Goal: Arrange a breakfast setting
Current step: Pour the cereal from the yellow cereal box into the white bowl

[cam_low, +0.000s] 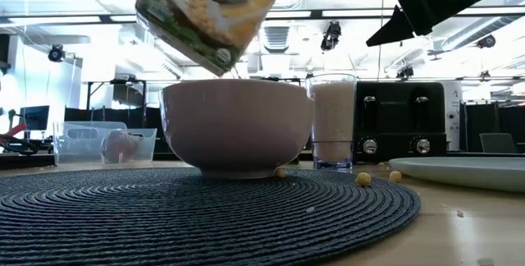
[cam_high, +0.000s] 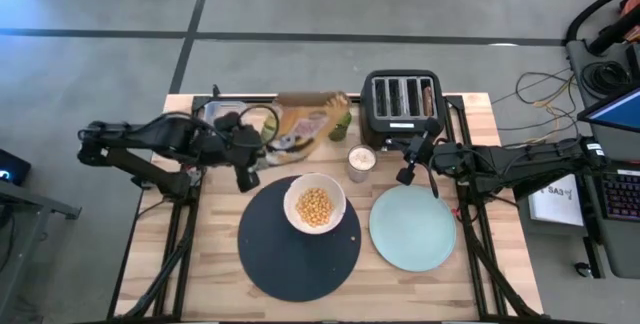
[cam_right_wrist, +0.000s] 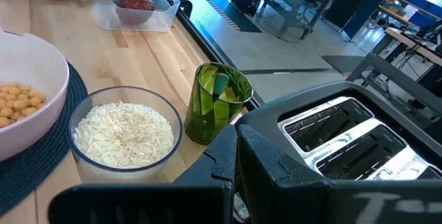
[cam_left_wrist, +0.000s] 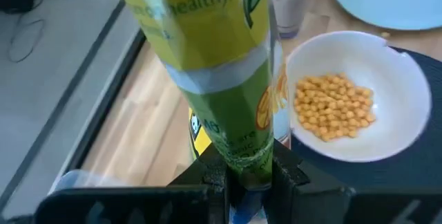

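Left gripper (cam_left_wrist: 248, 175) clamps a cereal bag (cam_left_wrist: 207, 65), tilted above the white bowl (cam_high: 315, 204) on the navy mat (cam_high: 290, 259).

The bowl sits at the mat's upper right part and holds round yellow cereal (cam_left_wrist: 333, 106); a few pieces lie loose on the table (cam_low: 362, 179). The mint plate (cam_high: 412, 227) lies just right of the mat. The right gripper (cam_high: 408, 172) hovers between the black toaster (cam_high: 401, 101) and the plate; its fingers are shut. A glass (cam_right_wrist: 124, 137) of pale flakes and a green cup (cam_right_wrist: 215, 103) holding the spoon (cam_right_wrist: 220, 84) stand behind the bowl.
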{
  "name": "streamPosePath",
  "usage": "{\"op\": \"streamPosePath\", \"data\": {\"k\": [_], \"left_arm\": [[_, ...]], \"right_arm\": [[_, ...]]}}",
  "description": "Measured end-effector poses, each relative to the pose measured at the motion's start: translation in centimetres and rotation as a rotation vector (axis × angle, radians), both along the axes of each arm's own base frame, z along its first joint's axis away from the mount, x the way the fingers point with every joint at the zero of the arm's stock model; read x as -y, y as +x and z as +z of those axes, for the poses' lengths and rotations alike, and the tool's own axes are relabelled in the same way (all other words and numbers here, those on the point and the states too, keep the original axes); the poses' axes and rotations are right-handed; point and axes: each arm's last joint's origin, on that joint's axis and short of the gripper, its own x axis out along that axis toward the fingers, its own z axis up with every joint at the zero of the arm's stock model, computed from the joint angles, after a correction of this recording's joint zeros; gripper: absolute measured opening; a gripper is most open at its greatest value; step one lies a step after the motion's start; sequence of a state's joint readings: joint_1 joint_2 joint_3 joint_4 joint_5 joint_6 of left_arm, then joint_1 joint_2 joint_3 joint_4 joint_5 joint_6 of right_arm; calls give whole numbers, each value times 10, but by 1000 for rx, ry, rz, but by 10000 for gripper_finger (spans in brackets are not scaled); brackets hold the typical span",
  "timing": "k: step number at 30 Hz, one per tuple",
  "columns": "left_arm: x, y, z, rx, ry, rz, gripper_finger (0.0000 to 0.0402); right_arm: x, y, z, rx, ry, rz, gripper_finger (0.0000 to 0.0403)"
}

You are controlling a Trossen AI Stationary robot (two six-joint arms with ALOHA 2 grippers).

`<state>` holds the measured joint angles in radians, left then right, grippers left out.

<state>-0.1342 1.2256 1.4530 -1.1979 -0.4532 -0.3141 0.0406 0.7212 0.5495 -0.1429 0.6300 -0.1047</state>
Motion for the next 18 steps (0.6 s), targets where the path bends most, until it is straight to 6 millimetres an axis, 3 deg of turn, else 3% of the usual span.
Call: {"op": "streamPosePath", "data": {"k": [7, 18], "left_arm": [[-20, 19, -39, 105, 157, 63, 28], [-66, 5, -96, 299, 277, 205, 28]], "right_arm": [[0, 3, 6, 58, -20, 11, 9], [1, 6, 21, 155, -114, 27, 9]]}}
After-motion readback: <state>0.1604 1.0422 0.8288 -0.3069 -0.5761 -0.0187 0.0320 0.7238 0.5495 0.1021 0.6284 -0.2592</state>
